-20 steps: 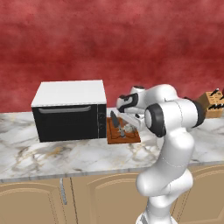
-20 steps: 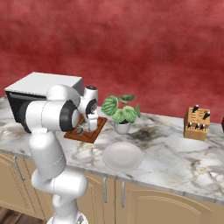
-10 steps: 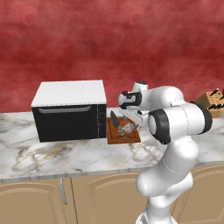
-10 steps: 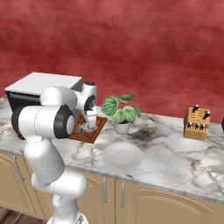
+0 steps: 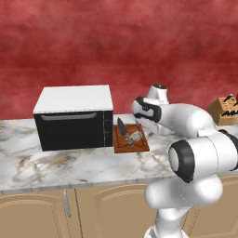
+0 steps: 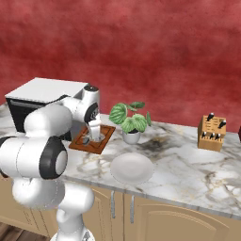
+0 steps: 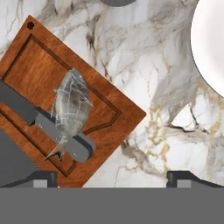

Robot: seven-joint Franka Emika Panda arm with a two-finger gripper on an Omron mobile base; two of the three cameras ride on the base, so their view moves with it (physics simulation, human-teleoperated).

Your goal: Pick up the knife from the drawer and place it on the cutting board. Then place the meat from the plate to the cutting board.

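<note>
While the white marble counter (image 5: 65, 162) carries everything, the largest thing on it is the black oven (image 5: 74, 117), near the counter's back edge. Just beside the oven's right side lies the cutting board (image 5: 131, 145), a reddish-brown wooden one. On the board lies the knife (image 7: 26, 111), with its dark blade and grey handle, and the meat (image 7: 71, 109), a pale greyish lump, rests across the knife's handle, near the middle of the board. The round white plate (image 6: 132, 168) stands near the counter's front edge and has nothing on it. The potted plant (image 6: 130, 120) stands behind the plate, and the tan knife block (image 6: 211, 133) with dark handles is well apart, toward the counter's right end.

The gripper (image 6: 94, 136) hangs over the board with its fingers spread wide and nothing between them. Compared with a second ago, the arm has lifted and the hand stands higher above the board; the meat and the knife stay where they were.
</note>
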